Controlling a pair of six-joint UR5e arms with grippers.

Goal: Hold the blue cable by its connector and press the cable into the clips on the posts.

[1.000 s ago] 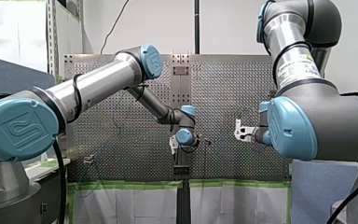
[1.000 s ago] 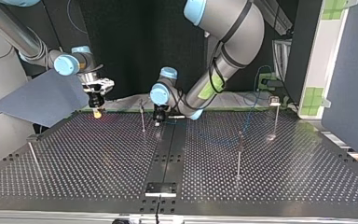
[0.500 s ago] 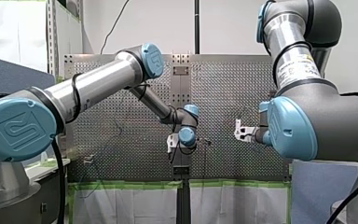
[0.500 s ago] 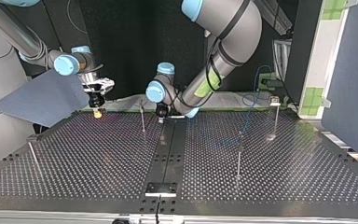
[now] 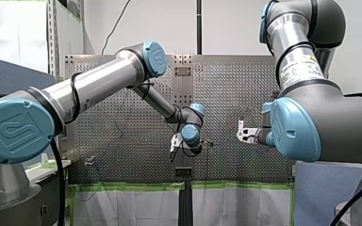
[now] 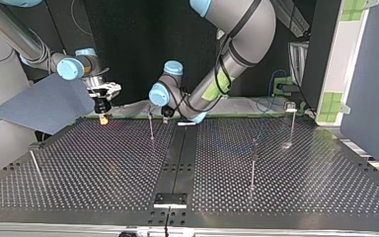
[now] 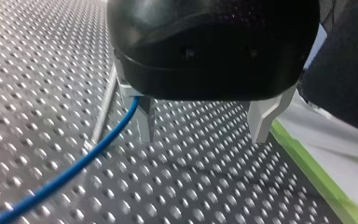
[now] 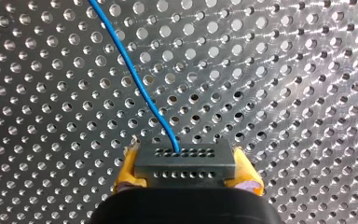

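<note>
In the right wrist view my right gripper has its yellow pads shut on the black connector, and the blue cable leads away from it over the perforated plate. My left gripper is open, its metal fingers wide apart. The blue cable passes just beside one finger, next to a thin post, and nothing lies between the fingers. In the top view my left gripper hangs next to a post, and my right gripper stands further to the view's left.
More posts stand on the plate: one at the top view's left, one right of the middle and one at the far right. Green tape marks the plate's edge.
My left gripper has gone from shut to open and has shifted toward the top view's left, close to the post. My right arm has not moved.
</note>
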